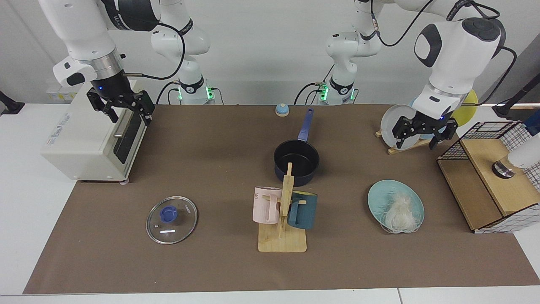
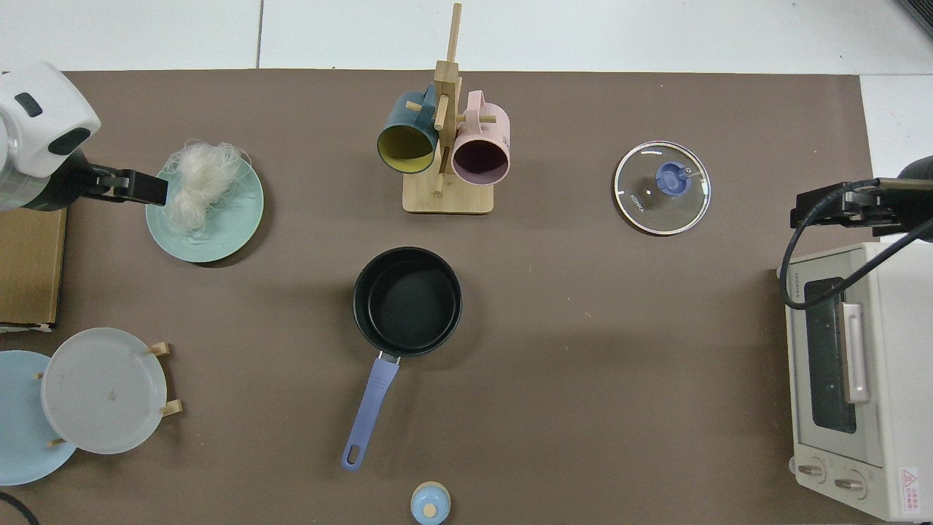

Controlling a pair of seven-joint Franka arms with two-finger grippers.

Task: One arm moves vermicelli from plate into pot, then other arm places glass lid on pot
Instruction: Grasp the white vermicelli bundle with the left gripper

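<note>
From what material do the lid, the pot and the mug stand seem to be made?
The glass lid: clear glass, since the brown cloth shows through it, with a shiny, probably metal rim and a blue knob. The pot: likely coated metal, matte black inside, dark navy outside. The mug stand: pale wood, perhaps bamboo, unpainted.

A brown mat is covering the surface. At mid-frame the pot is sitting with its black inside showing, its blue handle pointing toward the lower edge. At the upper left the vermicelli is lying on the upper part of the plate, spilling past the rim. The left hand, dark, is reaching in from the left edge, its tip overlapping the plate's rim. The glass lid is lying flat at the upper right, well apart from the pot. At the right edge the right hand is hanging above a toaster oven.
</note>
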